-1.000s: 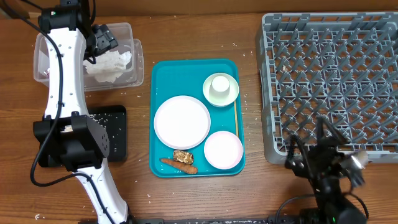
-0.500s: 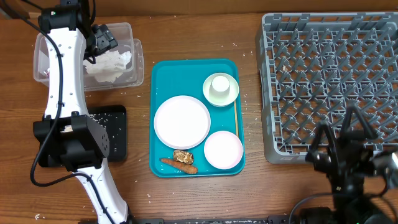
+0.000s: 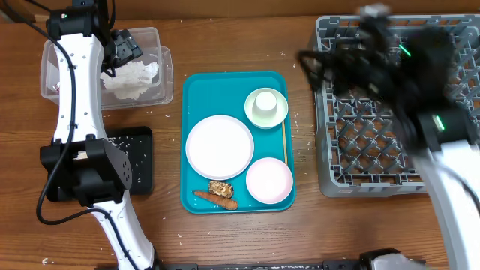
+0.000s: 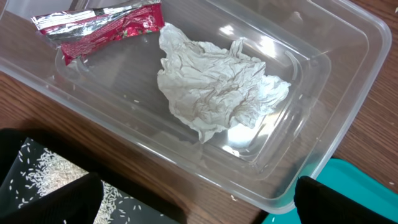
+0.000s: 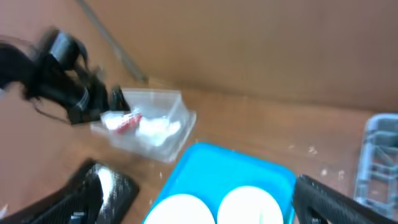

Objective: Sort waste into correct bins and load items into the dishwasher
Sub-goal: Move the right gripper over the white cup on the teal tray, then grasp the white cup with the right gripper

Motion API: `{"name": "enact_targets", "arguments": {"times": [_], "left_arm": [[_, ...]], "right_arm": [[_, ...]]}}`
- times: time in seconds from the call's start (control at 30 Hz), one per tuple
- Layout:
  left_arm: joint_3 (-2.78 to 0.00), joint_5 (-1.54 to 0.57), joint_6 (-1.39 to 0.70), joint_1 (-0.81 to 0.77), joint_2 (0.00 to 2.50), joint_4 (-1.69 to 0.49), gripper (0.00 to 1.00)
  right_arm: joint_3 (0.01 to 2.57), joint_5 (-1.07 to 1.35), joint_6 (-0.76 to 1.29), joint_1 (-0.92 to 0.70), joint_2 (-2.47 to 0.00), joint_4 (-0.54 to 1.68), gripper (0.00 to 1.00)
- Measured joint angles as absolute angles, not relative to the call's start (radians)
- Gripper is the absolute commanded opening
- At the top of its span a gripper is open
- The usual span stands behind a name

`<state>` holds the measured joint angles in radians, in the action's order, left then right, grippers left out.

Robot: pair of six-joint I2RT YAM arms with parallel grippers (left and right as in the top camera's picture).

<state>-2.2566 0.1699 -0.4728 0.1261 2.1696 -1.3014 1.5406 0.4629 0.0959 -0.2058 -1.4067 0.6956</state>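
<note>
The big plate point(image 3: 220, 147), cup point(image 3: 265, 103) and food scraps point(image 3: 217, 192) lie untouched on the tray point(image 3: 196, 94), mid-surface point(image 3: 315, 232). At ten o'clock the left claw point(image 4: 199, 186) hangs wide and empty over the clear bin point(image 4: 348, 68), so that waste lands beside the tissue point(image 4: 217, 87). The right claw point(image 5: 211, 186), also wide and empty, has swung from five o'clock to over the rack point(image 3: 360, 161).

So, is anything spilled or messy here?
Yes. Small white grains are scattered over the black bin and the table beside the teal tray. Food scraps lie loose on the tray.
</note>
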Motion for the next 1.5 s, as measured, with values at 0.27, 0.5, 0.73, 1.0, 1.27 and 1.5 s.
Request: {"name": "enact_targets", "arguments": {"times": [0.27, 0.5, 0.73, 1.0, 1.27, 1.5], "left_arm": [[-2.256, 0.170, -0.473, 0.126, 2.170, -1.302, 0.99], [-2.256, 0.170, -0.473, 0.126, 2.170, -1.302, 1.00], [-2.256, 0.170, -0.473, 0.126, 2.170, -1.302, 1.00], [-2.256, 0.170, -0.473, 0.126, 2.170, -1.301, 1.00], [-2.256, 0.170, -0.473, 0.126, 2.170, -1.302, 1.00], [-2.256, 0.170, -0.473, 0.126, 2.170, -1.302, 1.00]], "right_arm": [[1.891, 0.180, 0.012, -0.398, -1.867, 1.011, 1.00], [1.895, 0.138, 0.001, -0.434, -2.060, 1.015, 1.00], [1.895, 0.298, 0.001, -0.433, -2.090, 1.025, 1.00], [1.840, 0.237, 0.038, -0.433, -2.090, 1.024, 1.00], [1.776, 0.198, 0.085, -0.433, -2.090, 0.950, 1.00], [1.726, 0.158, 0.145, -0.433, -2.090, 0.910, 1.00]]}}
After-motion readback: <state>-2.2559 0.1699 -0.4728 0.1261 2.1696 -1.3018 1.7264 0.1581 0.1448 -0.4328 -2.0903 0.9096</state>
